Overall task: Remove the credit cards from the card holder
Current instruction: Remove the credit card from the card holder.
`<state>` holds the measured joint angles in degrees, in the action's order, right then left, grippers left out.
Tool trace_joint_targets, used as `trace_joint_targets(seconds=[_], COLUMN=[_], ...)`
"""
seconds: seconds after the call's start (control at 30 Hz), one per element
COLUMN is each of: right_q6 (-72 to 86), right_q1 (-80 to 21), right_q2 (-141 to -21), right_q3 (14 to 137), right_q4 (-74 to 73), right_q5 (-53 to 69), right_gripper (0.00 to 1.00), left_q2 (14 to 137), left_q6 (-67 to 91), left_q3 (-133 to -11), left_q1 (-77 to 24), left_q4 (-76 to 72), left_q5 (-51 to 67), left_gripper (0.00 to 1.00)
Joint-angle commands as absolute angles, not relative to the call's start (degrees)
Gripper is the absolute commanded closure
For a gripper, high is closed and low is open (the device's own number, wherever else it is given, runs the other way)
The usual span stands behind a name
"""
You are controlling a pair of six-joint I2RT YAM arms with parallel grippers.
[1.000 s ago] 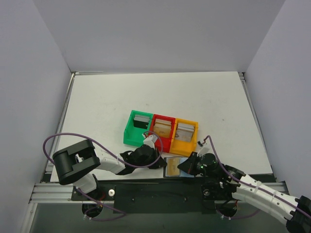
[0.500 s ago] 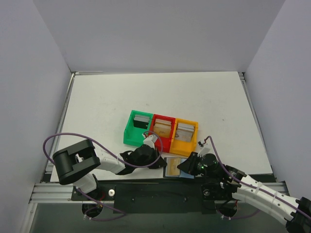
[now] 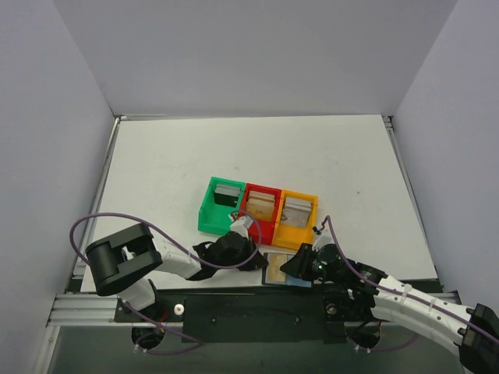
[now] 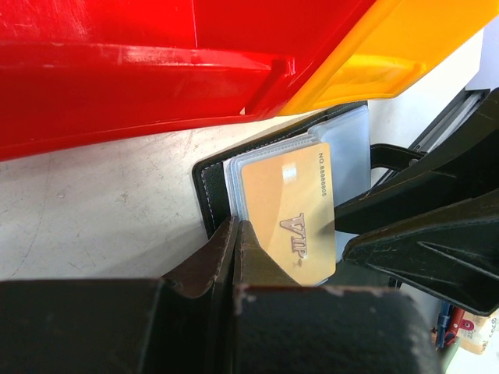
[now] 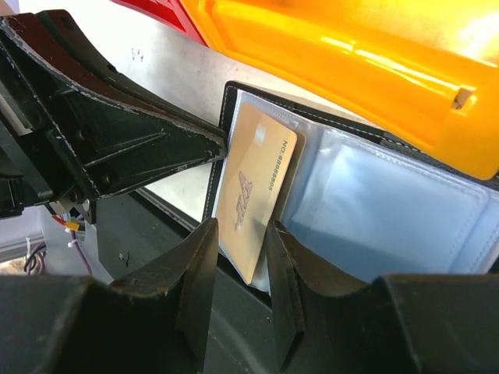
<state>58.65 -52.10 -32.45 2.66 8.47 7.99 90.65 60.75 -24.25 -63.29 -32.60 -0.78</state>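
Straddling the gold card (image 5: pixel 257 179), the right gripper (image 5: pixel 242 226) has its jaws slightly open and still opening, and only its own wrist view shows that. The left gripper (image 4: pixel 235 226) is closed, tips pressed on the black card holder (image 4: pixel 210 187). From above, the holder lies at the table's near edge, just beside the coloured boxes (image 3: pixel 257 206).
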Motion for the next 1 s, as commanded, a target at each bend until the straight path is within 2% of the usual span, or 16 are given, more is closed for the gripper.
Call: trace_joint_targets(seconds=[0.0, 0.3, 0.97], right_q6=[59.50, 59.85, 60.12], right_q1=[-51.77, -51.50, -50.80], right_q2=[-34.62, -35.24, -38.14], right_q3=[0.35, 0.35, -2.28], right_q4=[15.12, 14.68, 15.64], right_q5=[9.32, 9.14, 9.67], right_gripper=[0.72, 0.65, 0.62], left_q2=[93.16, 93.43, 93.60], left_q6=[58.71, 58.71, 58.71], left_q3=[-24.70, -24.70, -24.87], left_q1=[-63.54, -63.54, -63.54], left_q4=[-28.56, -28.92, -28.92], left_q5=[-2.02, -1.85, -1.93], left_gripper=[1.00, 1.00, 1.00])
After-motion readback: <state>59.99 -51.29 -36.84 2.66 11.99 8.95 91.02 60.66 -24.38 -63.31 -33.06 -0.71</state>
